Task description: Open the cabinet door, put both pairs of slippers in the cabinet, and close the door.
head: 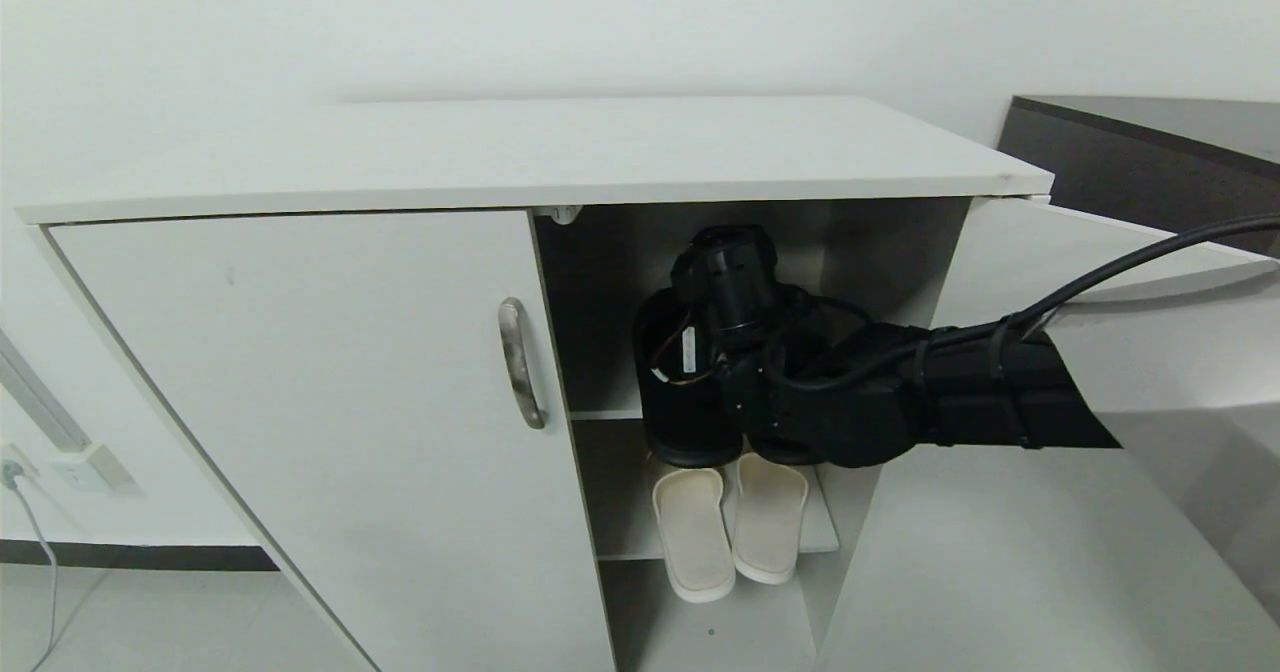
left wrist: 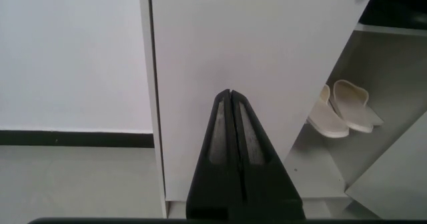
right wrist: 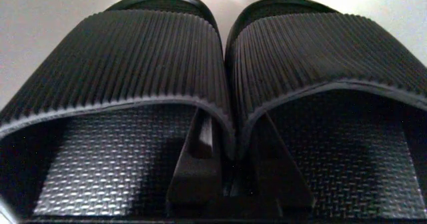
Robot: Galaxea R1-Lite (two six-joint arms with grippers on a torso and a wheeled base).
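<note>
While the right arm sits deep in the cabinet [head: 550, 152]: here's the scene, nearest first.
Left gripper [left wrist: 230, 137]: low centre of the left wrist view. Its fingers are pressed flat together on nothing, and it points at the closed left door [head: 300, 402].
Right gripper [right wrist: 233, 127]: fingers pinched tight on the two inner strap edges of the black slippers [right wrist: 153, 64], so the pair is gripped as one bundle.
Right door [head: 1010, 262]: swung wide open at the right of the head view, just beside the arm.
Black slippers, place: centre of the head view, inside the opening at the level of the upper shelf [head: 605, 415]. Resting or hanging? Hard to call, because the wrist hides the contact.
Cream slippers [head: 725, 527]: side by side on the lower shelf [head: 820, 532], directly below the black pair. Their heels poke out past the shelf's front edge.
Done so far: the door is open, the cream pair is shelved, and the black pair is inside but not yet let go.
Left to do: release the black pair, get the arm out of the opening, and swing the right door shut.
In the way: the arm itself fills the opening, so that door can't close until it is out. Those overhanging cream heels could catch the door too, I'd say.
Around: the handle [head: 520, 362] on the left door, a wall socket [head: 85, 467] at lower left, and a dark counter [head: 1150, 142] at upper right. The socket and counter are well apart from the action.
</note>
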